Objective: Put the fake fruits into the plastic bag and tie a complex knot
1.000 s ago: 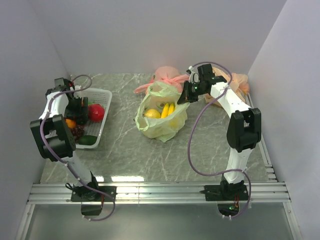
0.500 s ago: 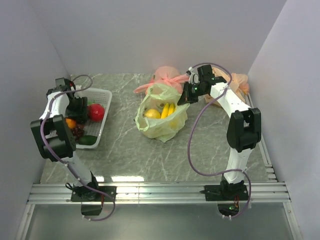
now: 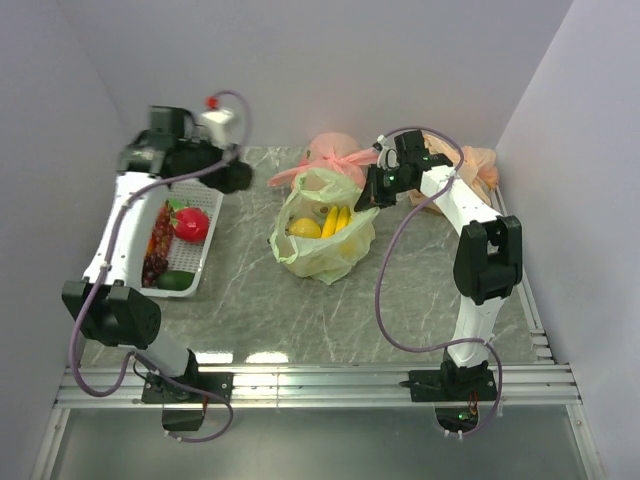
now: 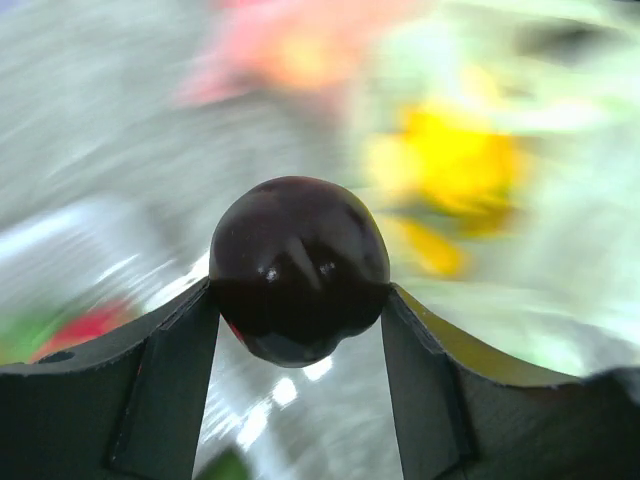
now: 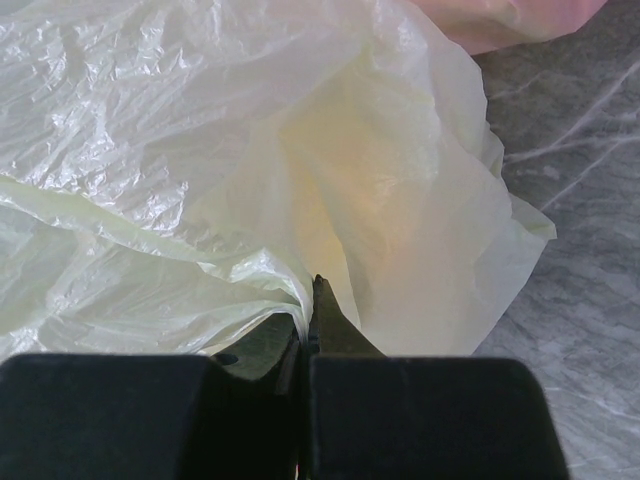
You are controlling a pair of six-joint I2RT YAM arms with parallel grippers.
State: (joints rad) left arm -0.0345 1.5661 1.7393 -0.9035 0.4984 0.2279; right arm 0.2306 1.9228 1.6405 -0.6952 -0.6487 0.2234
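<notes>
The pale-green plastic bag sits open mid-table with yellow bananas and a yellow round fruit inside. My left gripper is raised left of the bag, near the basket's far end. In the left wrist view it is shut on a dark purple glossy round fruit; the background is blurred. My right gripper is shut on the bag's right rim and pinches the thin film at its tips. No knot shows on the green bag.
A white basket at the left holds a red fruit, dark grapes and a dark green piece. A pink knotted bag and an orange-tan knotted bag lie at the back.
My left arm has lifted out of the basket and swung up and right toward the green bag, carrying the dark fruit. The right arm and the bag have not moved.
</notes>
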